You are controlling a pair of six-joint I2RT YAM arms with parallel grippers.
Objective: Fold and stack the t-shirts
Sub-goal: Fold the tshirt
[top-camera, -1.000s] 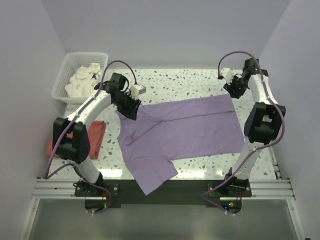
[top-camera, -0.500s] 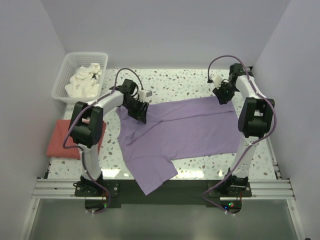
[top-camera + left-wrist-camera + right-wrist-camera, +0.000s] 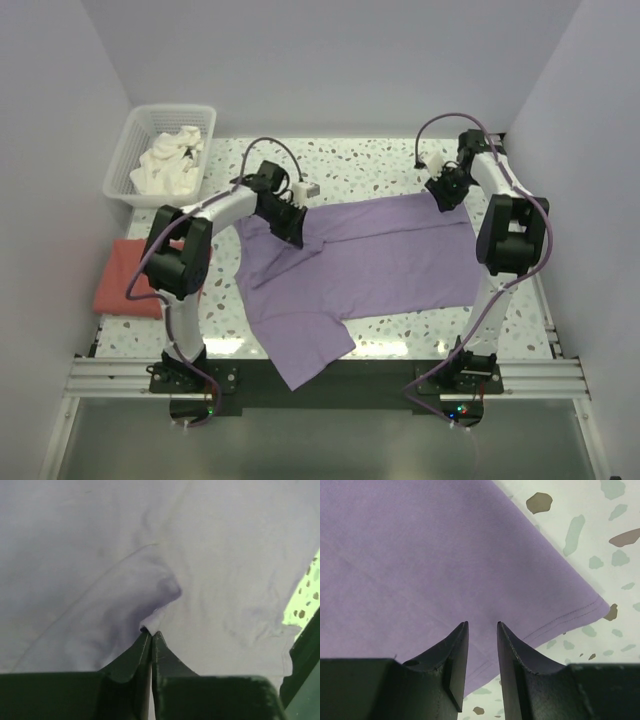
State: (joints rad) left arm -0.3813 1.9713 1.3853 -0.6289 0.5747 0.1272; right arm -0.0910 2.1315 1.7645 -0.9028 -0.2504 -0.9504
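Observation:
A purple t-shirt (image 3: 380,260) lies spread on the speckled table (image 3: 370,165), one sleeve hanging over the near edge. My left gripper (image 3: 296,228) is at the shirt's far left part, shut on a pinch of its fabric. In the left wrist view the jaws (image 3: 151,631) meet on a small raised fold of the shirt (image 3: 225,555). My right gripper (image 3: 444,193) is over the shirt's far right corner. In the right wrist view it (image 3: 482,625) is open by a narrow gap and empty, above the shirt (image 3: 420,555) near its stitched hem.
A white basket (image 3: 125,160) with white garments (image 3: 168,165) stands at the far left. A folded red shirt (image 3: 125,280) lies at the table's left edge, beside the left arm. Walls close in on both sides.
My left gripper has moved right and slightly nearer, pulling the shirt's far left part inward over the cloth. My right gripper moved left onto the far right corner, then held still.

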